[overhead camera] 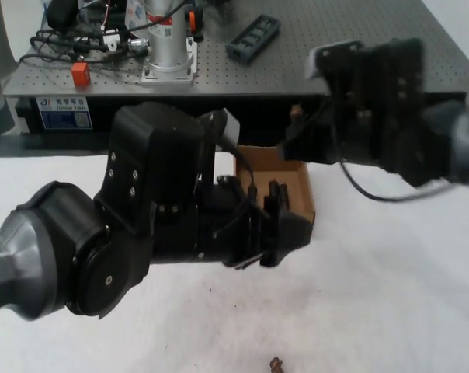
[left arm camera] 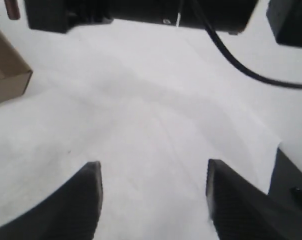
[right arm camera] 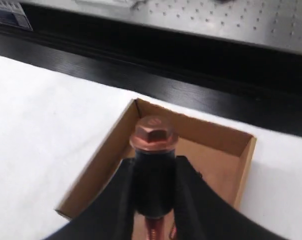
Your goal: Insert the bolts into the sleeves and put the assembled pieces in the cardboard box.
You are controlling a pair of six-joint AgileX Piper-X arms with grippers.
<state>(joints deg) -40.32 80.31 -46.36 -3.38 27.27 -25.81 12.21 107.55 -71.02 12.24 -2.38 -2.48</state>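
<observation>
Far left, on the perforated plate behind the bench: one orange block, a tangle of cables and one silver post. Further right on the same plate, one black compartmented tray.

Nearer, across the white-covered bench, the bulky left arm, hiding the near left corner of the cardboard box in the high view. Low over bare cloth just beside the box, the left end effector, fingers spread wide apart with nothing between them. In its wrist view, one corner of the box off to the side and one black cable of the other arm crossing beyond.

At the bench's near edge, one small copper-coloured piece loose on the cloth, well apart from the box; too small to tell bolt from assembled piece.

Then the one box, open-topped, near the plate's dark front edge. Over its opening, the right end effector, clamped on one black sleeve with one copper bolt through it — hex head above the fingers, threaded tip below. Box floor largely hidden behind those fingers. Farthest right, the right arm, covering part of the plate.
</observation>
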